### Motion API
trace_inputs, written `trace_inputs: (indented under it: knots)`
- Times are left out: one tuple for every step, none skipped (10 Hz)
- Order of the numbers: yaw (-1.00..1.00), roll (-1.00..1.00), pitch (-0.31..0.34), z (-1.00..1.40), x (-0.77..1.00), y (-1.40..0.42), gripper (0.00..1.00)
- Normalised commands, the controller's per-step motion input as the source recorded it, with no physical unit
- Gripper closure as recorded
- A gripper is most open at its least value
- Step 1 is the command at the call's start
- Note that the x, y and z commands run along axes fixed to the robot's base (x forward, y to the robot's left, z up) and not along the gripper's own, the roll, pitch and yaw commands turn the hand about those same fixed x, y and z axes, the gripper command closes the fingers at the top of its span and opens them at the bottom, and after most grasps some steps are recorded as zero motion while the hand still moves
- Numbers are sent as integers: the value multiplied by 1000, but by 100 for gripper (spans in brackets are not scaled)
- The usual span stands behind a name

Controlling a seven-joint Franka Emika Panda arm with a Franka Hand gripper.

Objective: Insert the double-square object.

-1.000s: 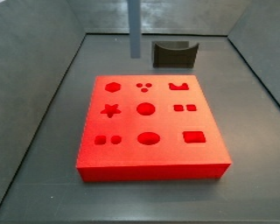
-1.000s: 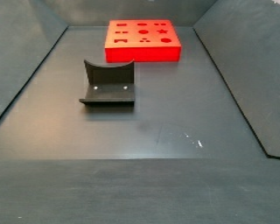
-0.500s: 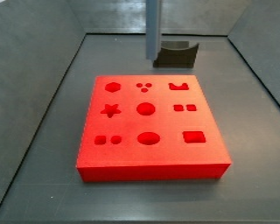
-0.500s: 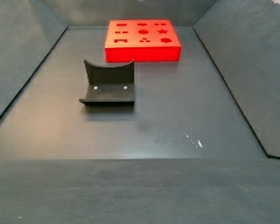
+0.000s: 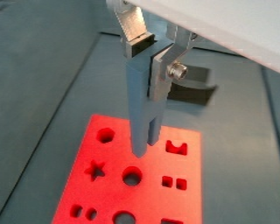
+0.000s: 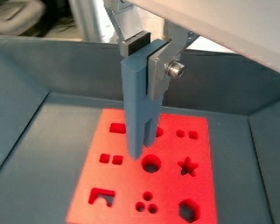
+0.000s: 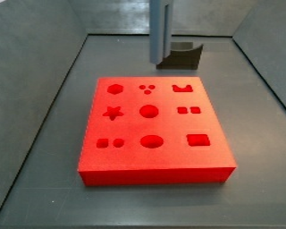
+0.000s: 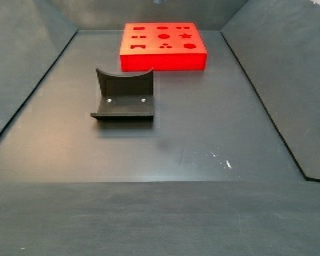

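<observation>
My gripper (image 5: 149, 57) is shut on the upper end of the double-square object (image 5: 143, 122), a long grey-blue bar that hangs upright; both also show in a wrist view: gripper (image 6: 146, 61), bar (image 6: 139, 114). In a side view only the bar (image 7: 161, 31) shows, coming down from above the picture near the far edge of the red board (image 7: 146, 161). In both wrist views its lower end hangs above the board (image 5: 154, 194), apart from it. The two-square hole (image 7: 189, 110) lies open. The other side view shows the board (image 8: 160, 62) and the bar's tip at the top edge, but not the gripper.
A dark fixture (image 7: 179, 55) stands on the floor just beyond the board's far edge; it also shows in a side view (image 8: 123, 95) and a wrist view (image 5: 192, 83). Grey walls enclose the floor on all sides.
The bar has moved to the right in the side view, from left of the fixture to in front of it. The board and fixture have not moved.
</observation>
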Motion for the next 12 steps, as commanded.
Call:
trace_inputs:
  knots:
    - [-457, -6, 0, -3, 426, -243, 100]
    - [0, 0, 0, 0, 0, -40, 100]
    - [-389, -21, -30, -3, 0, -34, 100]
    - [-780, 10, 0, 0, 260, -174, 100]
    - [-891, 20, 0, -43, 157, -146, 100]
    - [-1000, 37, -9, -106, 23, -94, 100]
    - [-1000, 54, -16, -157, 29, -74, 100]
    - [-991, 90, -33, -254, 89, -34, 100]
    - [-1000, 123, -46, -331, 74, 0, 100]
    - [-929, 163, -49, -400, 183, 0, 100]
    - [-786, 183, -37, -411, 354, -29, 100]
    - [-666, 176, -24, -371, 489, -60, 100]
